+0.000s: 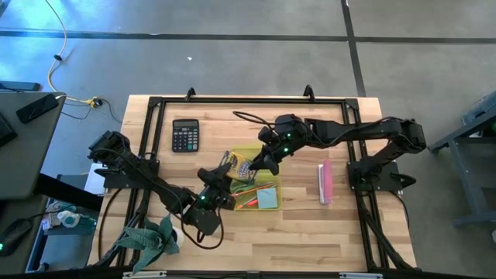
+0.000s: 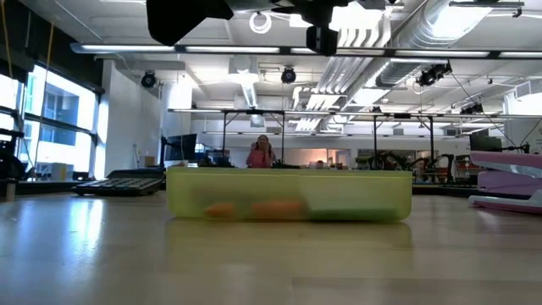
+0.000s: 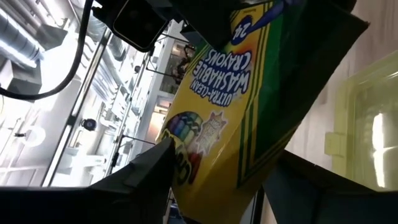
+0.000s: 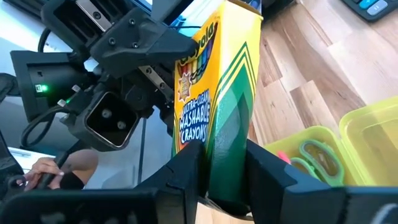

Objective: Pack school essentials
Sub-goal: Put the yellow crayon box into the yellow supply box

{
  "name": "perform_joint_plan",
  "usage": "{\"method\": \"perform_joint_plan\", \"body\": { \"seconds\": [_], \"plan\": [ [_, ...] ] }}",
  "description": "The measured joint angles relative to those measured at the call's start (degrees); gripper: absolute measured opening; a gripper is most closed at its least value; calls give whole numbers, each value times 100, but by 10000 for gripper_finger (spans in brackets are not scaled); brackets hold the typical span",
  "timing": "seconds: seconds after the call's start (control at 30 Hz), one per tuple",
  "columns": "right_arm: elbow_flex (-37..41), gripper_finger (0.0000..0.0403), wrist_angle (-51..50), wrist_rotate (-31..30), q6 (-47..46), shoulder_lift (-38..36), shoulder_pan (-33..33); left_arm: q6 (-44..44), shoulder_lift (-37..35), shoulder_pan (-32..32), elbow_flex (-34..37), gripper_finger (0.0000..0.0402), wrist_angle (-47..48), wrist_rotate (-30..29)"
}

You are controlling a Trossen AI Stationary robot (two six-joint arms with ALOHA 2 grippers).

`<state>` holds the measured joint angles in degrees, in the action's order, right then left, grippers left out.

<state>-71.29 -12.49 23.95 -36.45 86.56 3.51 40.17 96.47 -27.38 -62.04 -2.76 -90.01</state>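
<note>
Crayon box (image 1: pixel 236 166), seemingly tilted, spans left tool (image 1: pixel 219 183) to right tool (image 1: pixel 258 164).

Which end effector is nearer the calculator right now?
Left. The left end effector holds the crayon box just right of the calculator; the right end effector grips that box's farther end.

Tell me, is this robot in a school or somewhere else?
Probably a big open lab or workshop, not a school: bare ceiling pipes, rows of workbenches behind the table, and a grey concrete floor.
</note>
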Motion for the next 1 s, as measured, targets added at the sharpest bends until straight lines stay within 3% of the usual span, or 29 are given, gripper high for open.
{"method": "perform_joint_plan", "body": {
  "seconds": [0.63, 1.0],
  "plan": [
    [0, 94, -91, -16, 149, -111, 0, -286, 0, 39, 0, 211, -63, 70],
    [13, 94, -442, -135, 337, -358, -2, -1503, -14, 40, 0, 211, -9, 1271]
  ]
}}
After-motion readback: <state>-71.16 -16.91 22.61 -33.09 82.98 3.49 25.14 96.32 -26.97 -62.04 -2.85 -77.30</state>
